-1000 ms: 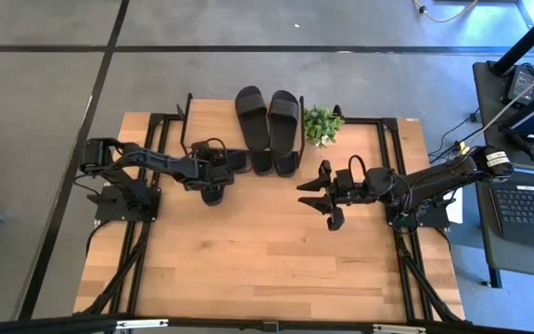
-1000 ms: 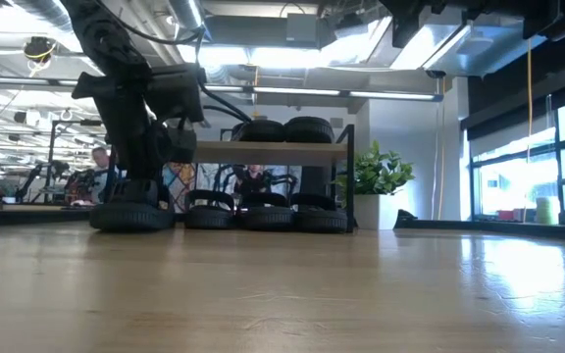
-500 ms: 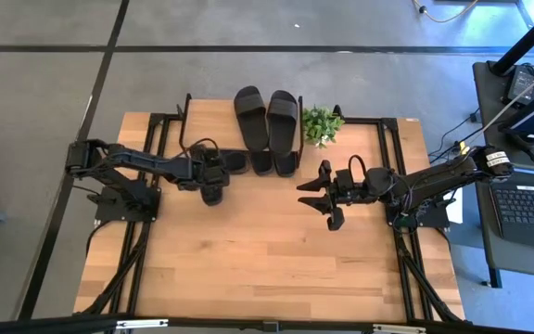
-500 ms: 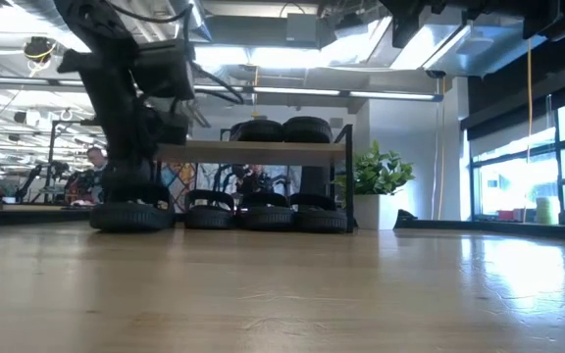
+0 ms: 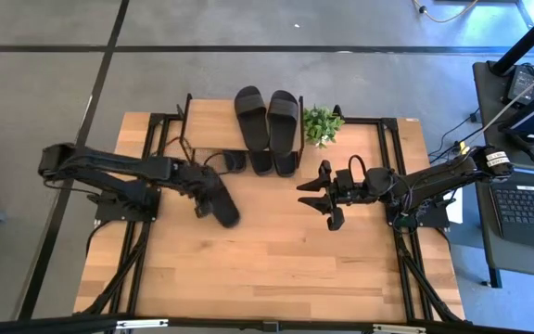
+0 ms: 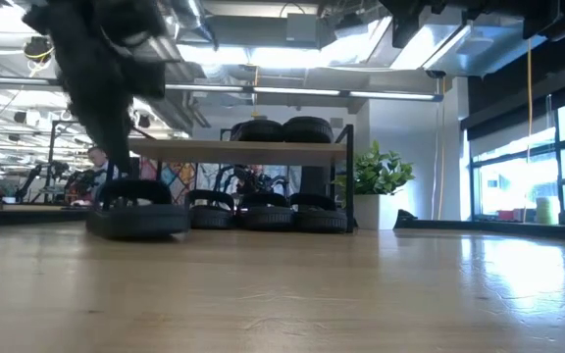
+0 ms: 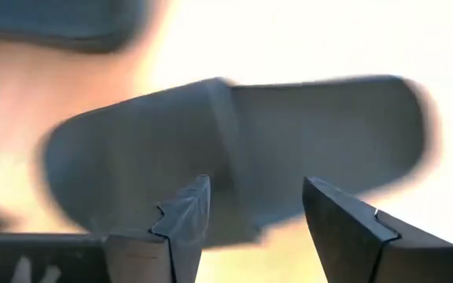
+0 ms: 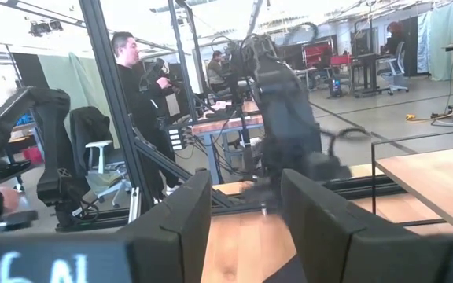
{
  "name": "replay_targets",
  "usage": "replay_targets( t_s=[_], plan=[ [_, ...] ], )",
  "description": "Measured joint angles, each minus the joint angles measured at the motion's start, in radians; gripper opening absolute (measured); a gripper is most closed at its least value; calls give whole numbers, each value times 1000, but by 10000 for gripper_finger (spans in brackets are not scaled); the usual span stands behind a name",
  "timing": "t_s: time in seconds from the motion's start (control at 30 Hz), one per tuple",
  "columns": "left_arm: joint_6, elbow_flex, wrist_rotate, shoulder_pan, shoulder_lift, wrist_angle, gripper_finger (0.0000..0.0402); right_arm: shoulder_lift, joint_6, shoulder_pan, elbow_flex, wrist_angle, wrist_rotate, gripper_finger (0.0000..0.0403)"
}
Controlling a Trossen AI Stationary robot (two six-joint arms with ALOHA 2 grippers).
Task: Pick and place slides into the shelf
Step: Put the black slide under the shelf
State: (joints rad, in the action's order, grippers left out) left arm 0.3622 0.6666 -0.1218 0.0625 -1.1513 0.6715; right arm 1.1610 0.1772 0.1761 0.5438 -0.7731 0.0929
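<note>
slide (image 5: pixel 222 205) dragged out from under shelf (image 5: pixel 213 123) (left pincer (image 5: pixel 208 196))

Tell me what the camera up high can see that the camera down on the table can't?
Only the high view shows the right gripper, open and waiting over the table, and the wood top of the shelf. Only the low view shows under the shelf, where slides sit in a row. Both show two slides on top, the little plant, and the left arm at one slide on the table.
</note>
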Motion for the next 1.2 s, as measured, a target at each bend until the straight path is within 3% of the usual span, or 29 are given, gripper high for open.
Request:
replay_targets(
  t_s=[0.1,0.33,0.5,0.6,0.83,1.2],
  plan=[
    [64,0,128,-35,83,-31,195,0,-1,0,0,0,0,156],
    [237,0,169,-153,237,-128,195,0,-5,0,0,0,0,156],
    [338,1,276,-257,241,-354,195,0,-15,0,0,1,0,156],
    [364,2,221,-320,198,-488,195,0,-31,0,0,2,0,156],
    [459,2,-27,-406,11,-665,195,0,-53,-4,0,10,0,156],
    [568,2,-55,-430,-373,-1008,195,0,-108,-7,0,18,0,156]
  ],
)
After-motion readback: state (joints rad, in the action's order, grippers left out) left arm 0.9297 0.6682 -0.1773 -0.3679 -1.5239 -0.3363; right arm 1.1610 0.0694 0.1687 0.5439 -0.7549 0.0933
